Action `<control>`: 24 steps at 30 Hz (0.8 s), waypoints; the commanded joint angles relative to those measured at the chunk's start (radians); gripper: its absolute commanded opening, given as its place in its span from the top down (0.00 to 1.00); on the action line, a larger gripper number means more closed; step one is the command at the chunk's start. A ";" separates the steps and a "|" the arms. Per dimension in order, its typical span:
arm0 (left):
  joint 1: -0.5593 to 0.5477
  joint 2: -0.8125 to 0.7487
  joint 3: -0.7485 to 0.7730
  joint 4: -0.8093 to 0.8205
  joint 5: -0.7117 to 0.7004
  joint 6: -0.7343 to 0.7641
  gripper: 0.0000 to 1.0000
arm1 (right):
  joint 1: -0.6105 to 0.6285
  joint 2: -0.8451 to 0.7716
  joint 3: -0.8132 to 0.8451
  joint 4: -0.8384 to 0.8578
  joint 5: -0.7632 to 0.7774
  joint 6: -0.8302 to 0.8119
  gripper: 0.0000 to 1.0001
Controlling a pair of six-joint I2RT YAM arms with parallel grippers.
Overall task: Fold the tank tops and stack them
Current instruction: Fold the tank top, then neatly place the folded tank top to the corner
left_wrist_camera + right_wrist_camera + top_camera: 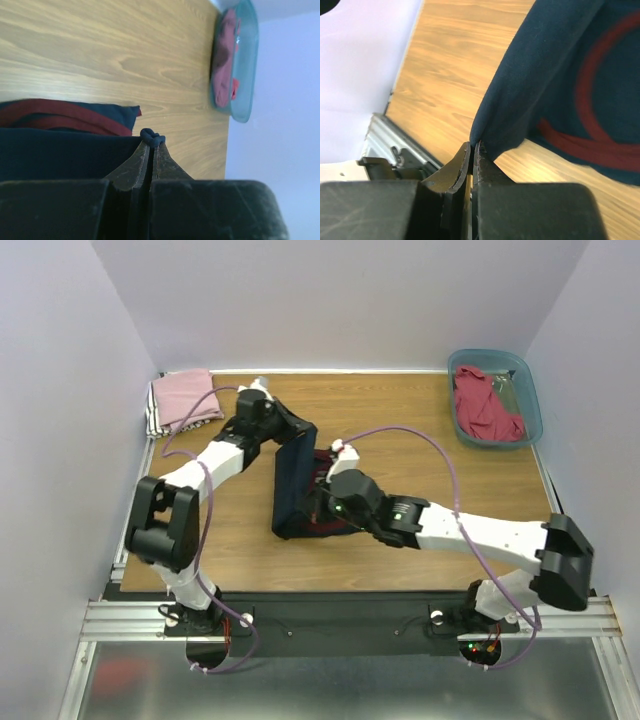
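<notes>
Wood counter [240,540], pale walls behind. Navy jersey [295,480] mid-counter, partly lifted, draped between arms. Left claw [151,142] clamped tight on jersey edge. Right claw [472,148] clamped tight on another jersey edge. Pink top [183,400] folded, far left of jersey. Red top [485,405] in teal bin [535,400], far right of jersey.

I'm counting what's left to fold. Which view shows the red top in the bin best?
Top external: the red top lies unobstructed in the teal bin. Left wrist sees it sidelong through the bin wall; right wrist misses it.
</notes>
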 commanded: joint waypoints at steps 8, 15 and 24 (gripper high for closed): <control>-0.208 0.301 0.286 0.144 -0.171 -0.036 0.93 | -0.076 -0.390 -0.417 0.035 -0.017 0.117 0.91; -0.253 0.329 0.308 0.238 -0.125 0.004 0.51 | -0.077 -0.560 -0.512 -0.136 0.087 0.162 0.38; -0.207 0.142 0.238 0.035 -0.203 0.062 0.49 | -0.079 -0.537 -0.377 -0.327 0.260 0.116 0.36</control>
